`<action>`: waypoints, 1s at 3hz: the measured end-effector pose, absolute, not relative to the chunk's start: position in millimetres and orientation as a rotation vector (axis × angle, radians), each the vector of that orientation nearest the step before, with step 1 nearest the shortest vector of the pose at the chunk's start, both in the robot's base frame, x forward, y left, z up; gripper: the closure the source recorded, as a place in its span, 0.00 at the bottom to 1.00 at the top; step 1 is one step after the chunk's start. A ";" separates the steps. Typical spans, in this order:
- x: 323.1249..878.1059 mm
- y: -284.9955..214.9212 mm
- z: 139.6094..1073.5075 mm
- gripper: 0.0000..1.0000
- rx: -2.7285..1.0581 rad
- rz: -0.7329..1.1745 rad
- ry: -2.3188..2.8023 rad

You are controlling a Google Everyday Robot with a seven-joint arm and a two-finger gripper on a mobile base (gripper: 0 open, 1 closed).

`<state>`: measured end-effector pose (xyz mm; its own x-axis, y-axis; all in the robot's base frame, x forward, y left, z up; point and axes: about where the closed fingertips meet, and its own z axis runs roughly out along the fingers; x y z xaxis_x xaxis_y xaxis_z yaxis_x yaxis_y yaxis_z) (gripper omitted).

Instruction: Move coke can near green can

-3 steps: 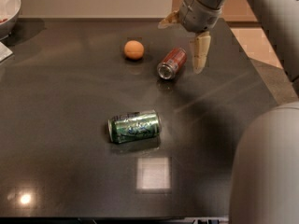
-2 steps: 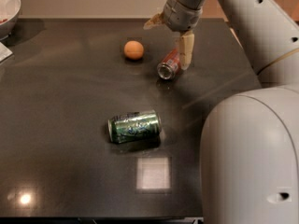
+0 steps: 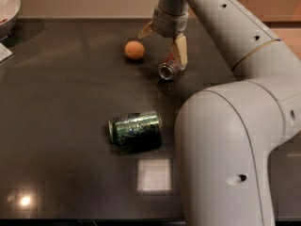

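Camera view. Dark table (image 3: pixel 56 126) across most of the frame.

Upper middle: gripper (image 3: pixel 161 50) low over the tabletop, with its 2 pale fingers spread wide apart and clamped on nothing. The finger (image 3: pixel 180 51) nearer the frame's right pointing down, the other angled down and to the left.

Just below the gripper: coke can (image 3: pixel 168 68) on its side, silver end turned toward the lower left, upper right edge hidden behind the down-pointing finger. Impossible to tell whether touching there. Well clear of the other finger.

Left of the coke can, near but apart: 1 orange (image 3: pixel 134 50).

Centre of the frame, slightly low: green can (image 3: pixel 135 127), also on its side, lengthwise left to right, below and left of the coke can and well apart from it.

Right side and lower right: bulky white arm (image 3: pixel 225 149), sweeping down from the top middle.

Upper left corner: part of a pale bowl (image 3: pixel 9 6).

Below the green can: a pale square reflection (image 3: pixel 154 174) on the tabletop.
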<state>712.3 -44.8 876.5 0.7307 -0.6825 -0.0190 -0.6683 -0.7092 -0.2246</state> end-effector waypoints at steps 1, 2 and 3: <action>716.6 -59.8 864.2 0.00 -2.789 -0.152 1.089; 715.4 -75.5 857.7 0.00 -2.831 -0.179 1.105; 712.1 -85.1 849.6 0.00 -2.863 -0.176 1.108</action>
